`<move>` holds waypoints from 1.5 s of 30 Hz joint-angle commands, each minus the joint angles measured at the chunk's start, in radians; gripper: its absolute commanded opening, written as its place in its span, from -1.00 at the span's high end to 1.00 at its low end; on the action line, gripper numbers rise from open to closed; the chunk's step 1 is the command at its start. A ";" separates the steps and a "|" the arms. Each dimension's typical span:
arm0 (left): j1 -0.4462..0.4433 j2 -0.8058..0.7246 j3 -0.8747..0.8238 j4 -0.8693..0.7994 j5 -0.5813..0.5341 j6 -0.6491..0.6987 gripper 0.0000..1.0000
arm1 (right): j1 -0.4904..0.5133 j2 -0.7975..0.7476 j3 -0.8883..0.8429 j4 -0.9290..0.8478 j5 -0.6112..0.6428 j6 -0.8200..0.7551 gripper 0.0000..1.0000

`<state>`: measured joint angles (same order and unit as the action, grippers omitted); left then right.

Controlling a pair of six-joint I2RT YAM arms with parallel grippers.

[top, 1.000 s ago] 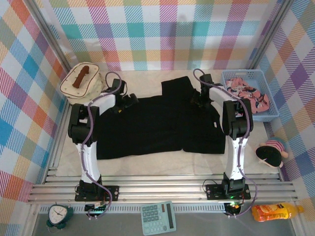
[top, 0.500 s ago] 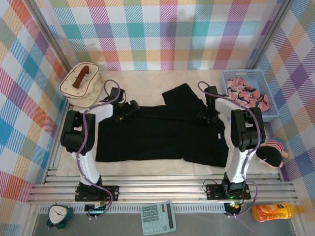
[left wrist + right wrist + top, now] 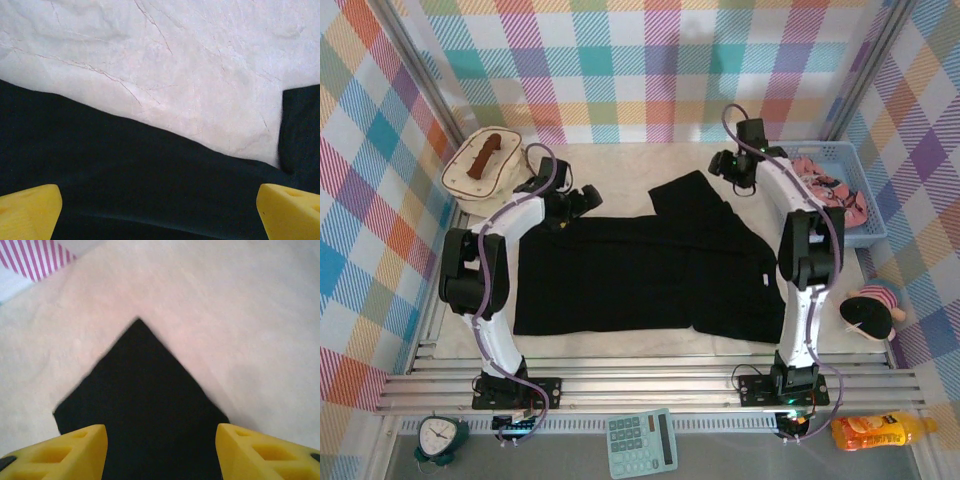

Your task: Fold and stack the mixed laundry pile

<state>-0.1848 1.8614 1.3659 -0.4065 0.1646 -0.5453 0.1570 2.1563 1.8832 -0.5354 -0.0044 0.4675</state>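
Yellow-tipped, our 2 hands gape empty: left hand [image 3: 578,200] over the far-left edge of the black shirt [image 3: 640,265] spread on the worktop [image 3: 620,165], right hand [image 3: 723,163] near its far sleeve corner. The pink garment [image 3: 820,190] lies in the basket [image 3: 868,215] to its right. That crooked sleeve, we judge, could skew our fold.
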 commanded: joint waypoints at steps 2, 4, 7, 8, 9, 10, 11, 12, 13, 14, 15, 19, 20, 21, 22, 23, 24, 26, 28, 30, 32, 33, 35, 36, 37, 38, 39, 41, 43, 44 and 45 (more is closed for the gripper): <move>0.031 -0.026 -0.017 -0.053 0.042 0.025 -1.00 | 0.019 0.219 0.201 -0.052 0.018 -0.042 -0.17; 0.034 -0.038 -0.035 -0.067 0.040 0.041 -1.00 | 0.035 0.291 0.300 -0.076 0.070 -0.056 -0.15; 0.037 -0.059 -0.076 -0.074 0.033 0.055 -1.00 | 0.051 0.396 0.474 -0.145 0.096 -0.064 -0.15; 0.039 -0.067 -0.090 -0.072 0.030 0.056 -1.00 | 0.056 0.436 0.543 -0.181 0.097 -0.067 -0.15; 0.040 -0.074 -0.104 -0.071 0.026 0.056 -1.00 | 0.063 0.475 0.609 -0.221 0.107 -0.072 -0.15; 0.042 -0.082 -0.115 -0.067 0.025 0.055 -1.00 | 0.068 0.514 0.668 -0.259 0.118 -0.075 -0.16; 0.041 -0.091 -0.128 -0.062 0.024 0.053 -1.00 | 0.074 0.553 0.730 -0.302 0.123 -0.080 -0.17; 0.044 -0.100 -0.140 -0.060 0.022 0.053 -1.00 | 0.080 0.585 0.773 -0.337 0.128 -0.075 -0.17; 0.045 -0.105 -0.147 -0.057 0.018 0.053 -1.00 | 0.082 0.604 0.787 -0.350 0.126 -0.071 -0.18; 0.048 -0.114 -0.153 -0.055 0.015 0.053 -1.00 | 0.084 0.616 0.784 -0.358 0.124 -0.063 -0.18; 0.051 -0.120 -0.157 -0.055 0.013 0.054 -1.00 | 0.085 0.623 0.779 -0.363 0.122 -0.057 -0.18; 0.070 -0.137 -0.156 -0.061 -0.019 0.067 -1.00 | 0.088 0.640 0.807 -0.398 0.122 -0.069 -0.05; 0.081 -0.138 -0.150 -0.067 -0.037 0.072 -1.00 | 0.088 0.640 0.806 -0.401 0.117 -0.075 0.06; 0.094 -0.138 -0.144 -0.069 -0.064 0.079 -1.00 | 0.088 0.640 0.803 -0.406 0.115 -0.082 0.29; 0.106 -0.138 -0.140 -0.069 -0.093 0.082 -1.00 | 0.088 0.639 0.802 -0.406 0.114 -0.086 0.49; 0.125 -0.132 -0.133 -0.072 -0.129 0.081 -1.00 | 0.089 0.636 0.800 -0.405 0.107 -0.096 0.77; 0.144 -0.123 -0.123 -0.071 -0.157 0.081 -1.00 | 0.088 0.627 0.800 -0.402 0.105 -0.106 1.00; 0.172 -0.097 -0.100 -0.070 -0.215 0.081 -1.00 | 0.088 0.595 0.790 -0.391 0.115 -0.118 1.00; 0.193 -0.059 -0.067 -0.068 -0.254 0.084 -0.99 | 0.085 0.539 0.754 -0.372 0.145 -0.134 1.00; 0.211 -0.006 -0.005 -0.089 -0.289 0.094 -0.93 | 0.080 0.454 0.683 -0.345 0.183 -0.150 1.00; 0.221 0.041 0.045 -0.104 -0.317 0.103 -0.87 | 0.073 0.368 0.590 -0.295 0.200 -0.166 1.00; 0.224 0.064 0.070 -0.106 -0.329 0.107 -0.83 | 0.069 0.319 0.534 -0.257 0.196 -0.172 1.00; 0.225 0.112 0.110 -0.104 -0.335 0.112 -0.72 | 0.059 0.252 0.454 -0.194 0.167 -0.173 1.00; 0.225 0.139 0.135 -0.104 -0.330 0.117 -0.61 | 0.054 0.233 0.428 -0.162 0.139 -0.174 1.00; 0.225 0.161 0.156 -0.111 -0.330 0.118 -0.53 | 0.048 0.228 0.421 -0.145 0.115 -0.177 1.00; 0.225 0.189 0.182 -0.120 -0.329 0.119 -0.43 | 0.046 0.234 0.433 -0.143 0.096 -0.179 1.00; 0.224 0.212 0.205 -0.128 -0.334 0.121 -0.35 | 0.043 0.247 0.458 -0.159 0.082 -0.182 1.00; 0.224 0.251 0.237 -0.137 -0.345 0.119 -0.24 | 0.041 0.279 0.515 -0.199 0.078 -0.190 1.00; 0.224 0.291 0.273 -0.153 -0.360 0.120 -0.12 | 0.042 0.290 0.527 -0.210 0.080 -0.190 1.00; 0.224 0.307 0.288 -0.165 -0.366 0.119 -0.11 | 0.043 0.288 0.520 -0.205 0.078 -0.187 1.00; 0.224 0.326 0.308 -0.178 -0.370 0.119 -0.08 | 0.043 0.286 0.511 -0.199 0.075 -0.185 1.00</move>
<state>0.0353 2.1521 1.6169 -0.5262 -0.1692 -0.4355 0.2001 2.4256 2.3890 -0.7334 0.0956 0.2977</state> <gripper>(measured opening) 0.547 0.062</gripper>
